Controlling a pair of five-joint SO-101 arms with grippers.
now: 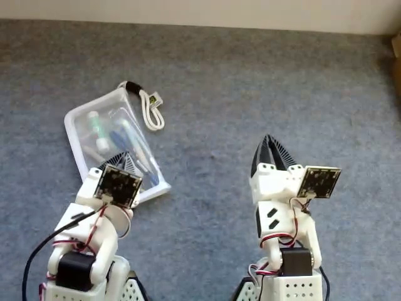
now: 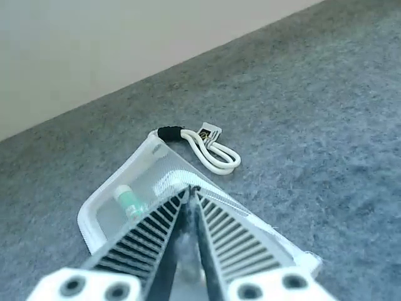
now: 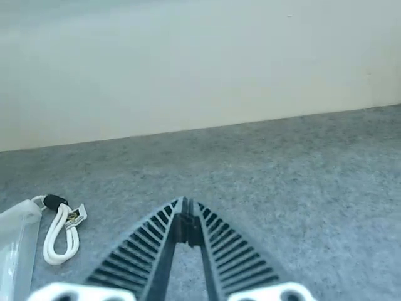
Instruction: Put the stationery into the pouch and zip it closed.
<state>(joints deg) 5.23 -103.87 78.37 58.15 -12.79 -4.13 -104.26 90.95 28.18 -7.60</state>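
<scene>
A clear pouch point(image 1: 100, 135) with a white edge lies on the grey carpet at the left. Inside it I see a white and green item point(image 1: 95, 125) and blue pens point(image 1: 128, 141). A white cord loop point(image 1: 150, 110) hangs off its black-capped far corner. My left gripper point(image 1: 122, 160) sits shut just above the pouch's near part; in the left wrist view its tips point(image 2: 190, 191) meet over the pouch point(image 2: 144, 182), with the green item point(image 2: 130, 200) beside them. My right gripper point(image 1: 270, 147) is shut over bare carpet to the right, its tips point(image 3: 183, 204) closed, the cord loop point(image 3: 61, 232) far off.
Grey carpet point(image 1: 250, 88) covers the whole surface, with a pale wall point(image 1: 200, 9) along the far edge. A brown object point(image 1: 396, 63) shows at the far right edge. Open carpet lies between the two arms.
</scene>
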